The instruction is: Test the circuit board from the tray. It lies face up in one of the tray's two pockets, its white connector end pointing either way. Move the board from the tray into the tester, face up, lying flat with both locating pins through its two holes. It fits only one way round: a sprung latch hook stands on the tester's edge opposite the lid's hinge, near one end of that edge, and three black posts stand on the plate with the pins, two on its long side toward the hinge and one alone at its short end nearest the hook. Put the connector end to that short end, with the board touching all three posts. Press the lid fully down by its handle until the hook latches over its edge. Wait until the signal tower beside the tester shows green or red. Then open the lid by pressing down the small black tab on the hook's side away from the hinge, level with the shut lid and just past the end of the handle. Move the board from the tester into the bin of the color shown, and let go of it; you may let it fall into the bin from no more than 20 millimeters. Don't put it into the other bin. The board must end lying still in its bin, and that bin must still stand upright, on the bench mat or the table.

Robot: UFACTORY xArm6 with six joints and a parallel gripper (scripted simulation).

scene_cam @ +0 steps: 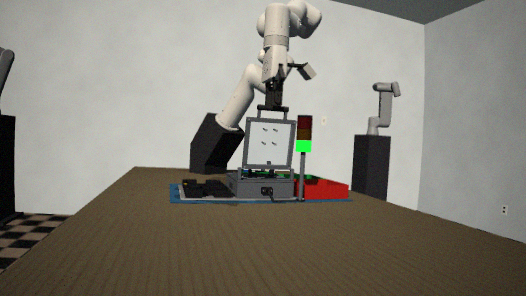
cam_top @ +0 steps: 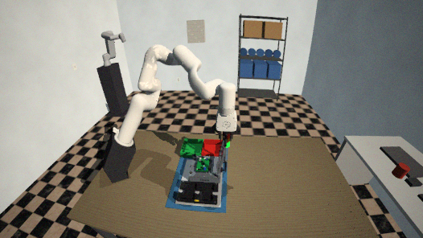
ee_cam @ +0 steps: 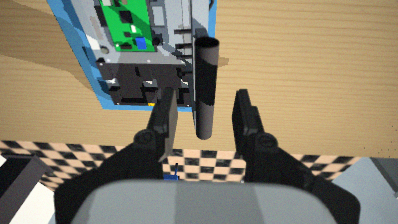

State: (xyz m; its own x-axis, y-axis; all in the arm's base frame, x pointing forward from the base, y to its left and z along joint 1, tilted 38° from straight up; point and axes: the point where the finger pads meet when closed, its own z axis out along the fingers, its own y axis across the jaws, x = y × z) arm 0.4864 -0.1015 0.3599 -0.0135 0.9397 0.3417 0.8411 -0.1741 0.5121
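1. The hand (ee_cam: pixel 205 112) points straight down with its two fingers apart, one on each side of the black handle (ee_cam: pixel 206 85) of the lid; neither finger touches the bar, and nothing is gripped.
2. In the side view the hand (scene_cam: pixel 272 103) sits just above the handle, at 12 o'clock from the lid (scene_cam: pixel 268 143), which stands upright and open.
3. Below the lid is the grey tester (scene_cam: pixel 262 187). The green circuit board (ee_cam: pixel 125 25) lies face up inside it, at about 11 o'clock from the hand in the wrist view.
4. Just beside the tester, at 3 o'clock in the side view, the signal tower (scene_cam: pixel 303 145) shows green.
5. The black tray (cam_top: pixel 198 192) lies at 6 o'clock from the tester in the top view, on the same blue mat (cam_top: pixel 173 199).
6. The green bin (cam_top: pixel 191 147) and red bin (cam_top: pixel 211 148) stand side by side at 12 o'clock from the tester, on the desk (cam_top: pixel 281 189).
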